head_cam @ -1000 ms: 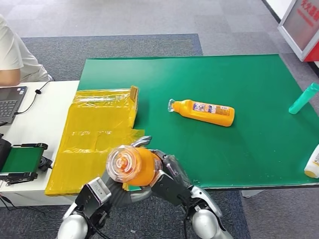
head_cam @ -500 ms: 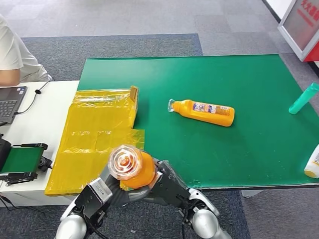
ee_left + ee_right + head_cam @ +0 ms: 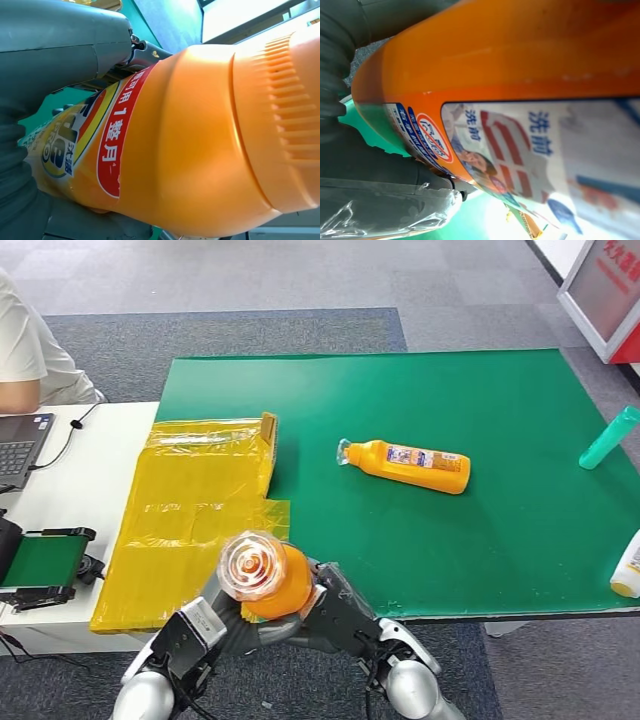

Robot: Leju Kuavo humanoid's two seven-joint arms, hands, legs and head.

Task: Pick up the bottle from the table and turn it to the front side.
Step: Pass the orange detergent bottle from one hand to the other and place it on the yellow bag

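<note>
Green mat (image 3: pixel 490 540) is covering the table on grey carpet, with yellow plastic sheeting (image 3: pixel 192 510) lying at its left edge.
Both hands are gripping one orange bottle (image 3: pixel 268 575) off the near edge, cap toward the head camera: left hand (image 3: pixel 219 615) around it, right hand (image 3: pixel 336 605) wrapping its side; a second orange bottle (image 3: pixel 411 465) is lying mid-mat.

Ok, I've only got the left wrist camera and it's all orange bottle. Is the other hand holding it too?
Observer: Yes. The head view shows the right hand gripping the held bottle together with the left hand.
Operator: Are there more bottles?
Observer: Another orange bottle lies on its side on the green mat.
Operator: What's on the other side of mine?
Observer: The right wrist view shows a white and blue label.
</note>
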